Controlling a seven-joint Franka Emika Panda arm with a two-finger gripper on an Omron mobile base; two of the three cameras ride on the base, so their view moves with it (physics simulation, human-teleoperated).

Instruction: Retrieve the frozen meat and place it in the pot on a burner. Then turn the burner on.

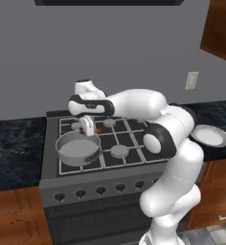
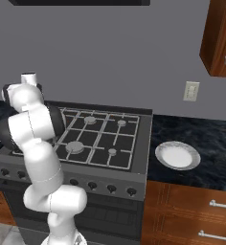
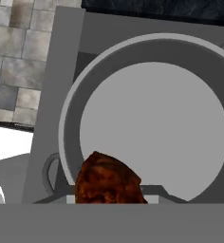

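Gripper (image 1: 87, 128) pinching meat (image 3: 109, 180) above the grey pot (image 1: 76, 149) on the stove's (image 1: 129, 165) front-left burner.

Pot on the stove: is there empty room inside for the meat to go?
Yes. The pot has a bare grey floor inside its rim. The frozen meat hangs in the gripper above the pot's edge. The other five burners are bare; the white plate sits on the counter.

Stove (image 1: 129, 143) grates carry pot (image 1: 76, 149) on front-left burner. Dark counter (image 2: 210, 139) beside it bears white plate (image 2: 177, 155).
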